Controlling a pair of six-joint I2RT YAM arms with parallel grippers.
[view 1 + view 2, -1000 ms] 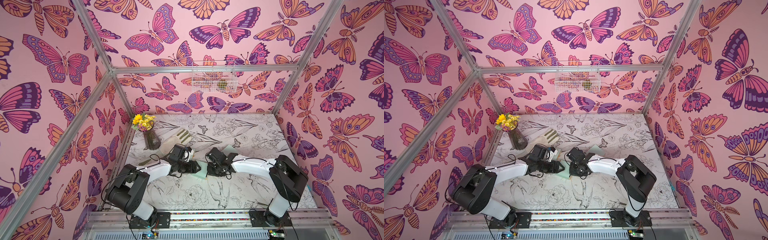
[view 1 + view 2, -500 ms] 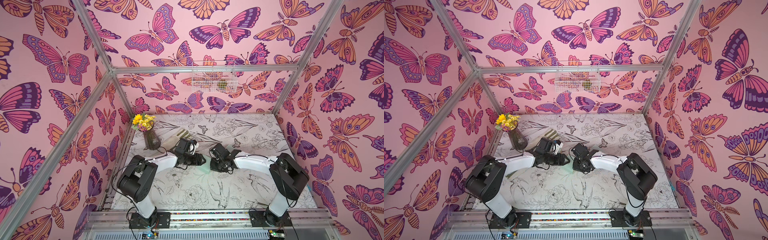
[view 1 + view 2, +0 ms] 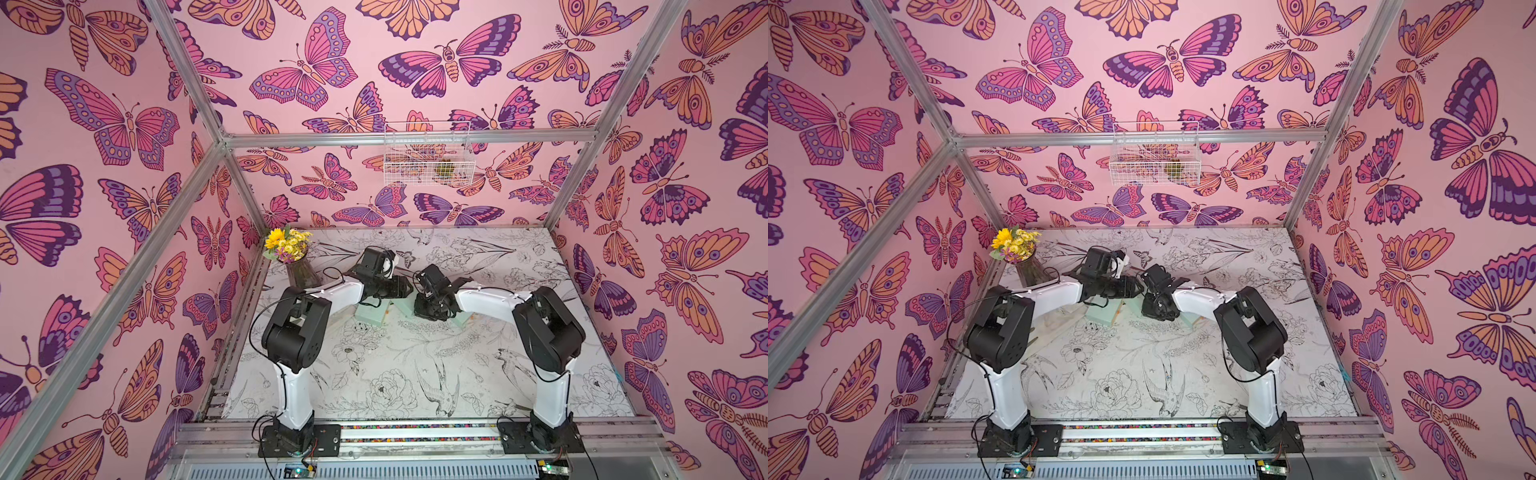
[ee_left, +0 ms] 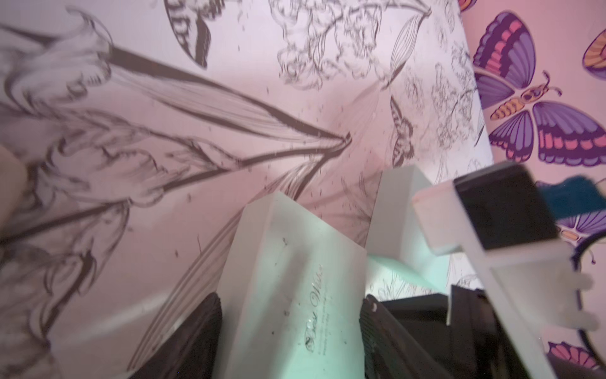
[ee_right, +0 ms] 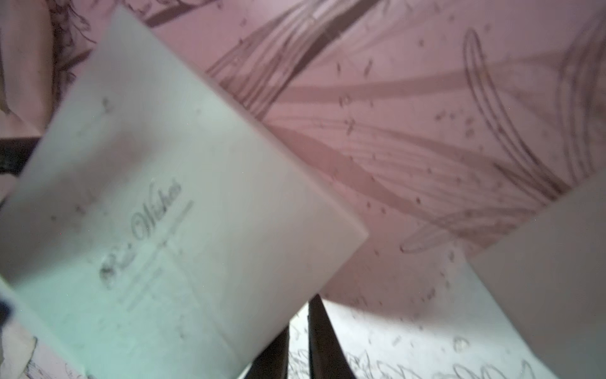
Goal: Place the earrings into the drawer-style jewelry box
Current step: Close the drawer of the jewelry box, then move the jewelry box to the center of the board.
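The jewelry box (image 4: pixel 295 288) is a pale mint sleeve printed "Best Wishes". It lies tilted between the two black fingers (image 4: pixel 210 328) of my left gripper (image 4: pixel 290 297), which press against its two sides. In both top views it (image 3: pixel 370 316) shows under the left wrist (image 3: pixel 1102 318). A second pale mint piece (image 4: pixel 403 210) (image 5: pixel 557 279) lies just beside it, under the right arm. My right gripper (image 5: pixel 300 315) hangs close over the table beside the box (image 5: pixel 164 213), jaws almost together, with nothing visible between them. The earrings are hidden.
A glass vase (image 3: pixel 299 272) of yellow flowers stands at the back left corner of the table. A white wire basket (image 3: pixel 428 153) hangs on the back wall. Pink butterfly walls close in on three sides.
Both arms have swung from the middle of the table toward the back. The mint box has travelled with them. The two wrists stay close together.
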